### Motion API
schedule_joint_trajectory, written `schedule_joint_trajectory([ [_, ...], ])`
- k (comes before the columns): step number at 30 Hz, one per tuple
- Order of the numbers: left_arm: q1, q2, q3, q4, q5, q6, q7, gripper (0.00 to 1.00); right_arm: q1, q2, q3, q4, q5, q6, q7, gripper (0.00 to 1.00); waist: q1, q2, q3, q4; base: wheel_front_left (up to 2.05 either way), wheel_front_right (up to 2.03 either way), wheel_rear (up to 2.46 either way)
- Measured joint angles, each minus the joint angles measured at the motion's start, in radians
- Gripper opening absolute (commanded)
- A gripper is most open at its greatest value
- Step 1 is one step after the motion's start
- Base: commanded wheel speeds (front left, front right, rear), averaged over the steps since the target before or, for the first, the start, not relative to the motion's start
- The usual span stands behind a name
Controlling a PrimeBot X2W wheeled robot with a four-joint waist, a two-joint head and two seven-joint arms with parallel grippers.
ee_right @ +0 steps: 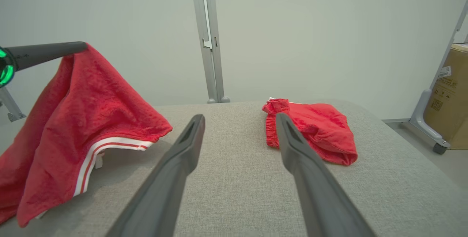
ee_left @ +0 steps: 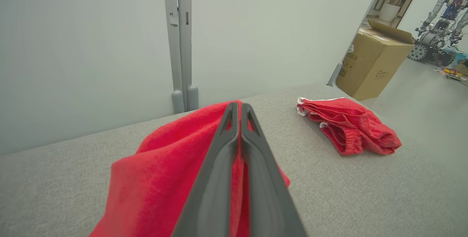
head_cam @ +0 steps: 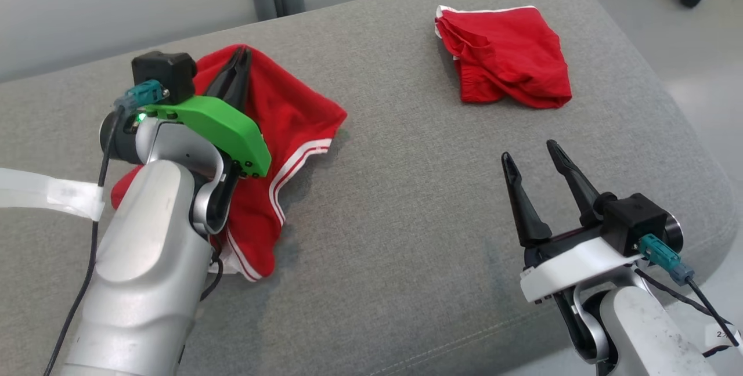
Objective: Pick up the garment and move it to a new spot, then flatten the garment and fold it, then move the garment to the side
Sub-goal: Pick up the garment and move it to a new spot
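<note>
Red garment (head_cam: 293,118) between left fingers (head_cam: 234,79)

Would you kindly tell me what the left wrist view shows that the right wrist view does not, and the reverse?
Left wrist view, not right: a second robot in the far room, and the red cloth pinched between the shut jaws, seen from close up.
Right wrist view, not left: the right gripper, jaws open over the cushion, and the lifted garment's white-striped hem.
Both: the left gripper shut on the lifted garment, the folded garment, the cushion, the post and the box.
</note>
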Motion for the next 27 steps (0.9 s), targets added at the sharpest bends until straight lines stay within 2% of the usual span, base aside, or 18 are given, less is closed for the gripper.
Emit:
schedule_joint_trajectory([
  [4,-0.037,-0.001,0.007,0.035,0.01,0.026,-0.035,0.0,-0.009,0.004,0.0,0.008,0.0,0.0,0.0,1.0,0.0,0.0,0.026,-0.037,0.0,0.0,0.0],
  [5,-0.038,-0.001,0.004,0.05,0.01,0.026,-0.039,0.18,-0.012,0.004,-0.002,0.01,0.0,0.0,0.0,1.0,0.0,0.0,0.033,-0.044,0.0,0.0,0.0],
  [6,-0.037,-0.002,0.0,0.072,0.01,0.026,-0.043,0.41,-0.013,0.004,-0.004,0.015,0.0,0.0,0.0,1.0,0.0,0.0,0.04,-0.05,0.0,0.0,0.0],
  [7,-0.036,-0.004,-0.002,0.091,0.01,0.026,-0.048,1.0,-0.013,0.004,-0.004,0.02,0.0,0.0,0.0,1.0,0.0,0.0,0.046,-0.055,0.0,0.0,0.0],
  [13,-0.035,-0.011,-0.001,0.133,-0.012,0.034,-0.124,1.0,-0.013,0.005,-0.004,0.042,0.002,0.003,-0.003,1.0,0.0,0.0,0.064,-0.049,0.0,0.0,0.0],
  [19,-0.036,-0.016,-0.03,0.121,-0.044,0.002,-0.206,1.0,-0.012,0.024,0.047,0.085,0.008,0.047,-0.006,1.0,0.0,0.0,0.055,-0.001,0.0,0.0,0.0],
  [24,-0.021,-0.016,-0.114,0.064,-0.165,-0.044,-0.245,1.0,-0.012,0.034,0.104,0.13,0.023,0.097,-0.006,1.0,0.0,0.0,0.041,0.053,0.0,0.0,0.0],
  [27,0.044,-0.017,-0.164,0.051,-0.216,-0.047,-0.248,1.0,-0.012,0.049,0.127,0.162,0.038,0.117,-0.006,1.0,0.0,0.0,0.029,0.088,0.0,0.0,0.0],
])
